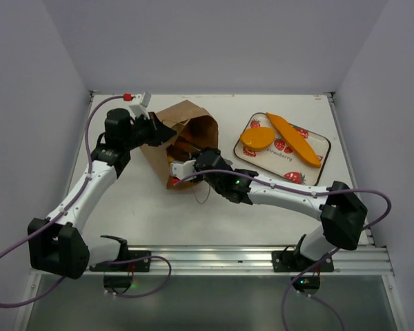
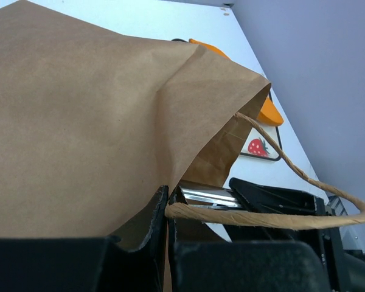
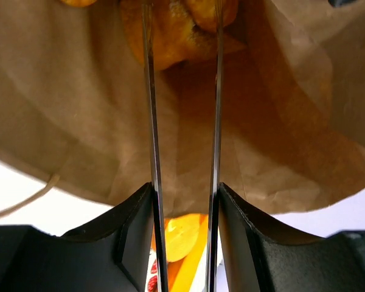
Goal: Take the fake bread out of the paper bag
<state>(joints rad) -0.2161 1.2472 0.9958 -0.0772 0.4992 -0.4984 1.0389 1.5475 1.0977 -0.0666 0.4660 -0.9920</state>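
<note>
The brown paper bag [image 1: 186,124] lies on its side at mid-table, its mouth toward the right arm. My left gripper [image 1: 157,135] is shut on the bag's upper rim [image 2: 165,204], next to where a twisted handle [image 2: 280,217] comes out. My right gripper [image 1: 184,169] reaches deep inside the bag [image 3: 61,121]. Its two thin fingers [image 3: 149,121] run up on either side of the orange-brown fake bread [image 3: 182,36] but are not yet closed on it at the top of the right wrist view. The fingertips are cut off by the frame edge.
A strawberry-print tray [image 1: 326,143] sits at the back right, holding a round orange piece [image 1: 257,138] and a long orange piece [image 1: 294,141]. White walls close in the table on three sides. The bag's other handle [image 1: 205,196] lies on the table in front of it.
</note>
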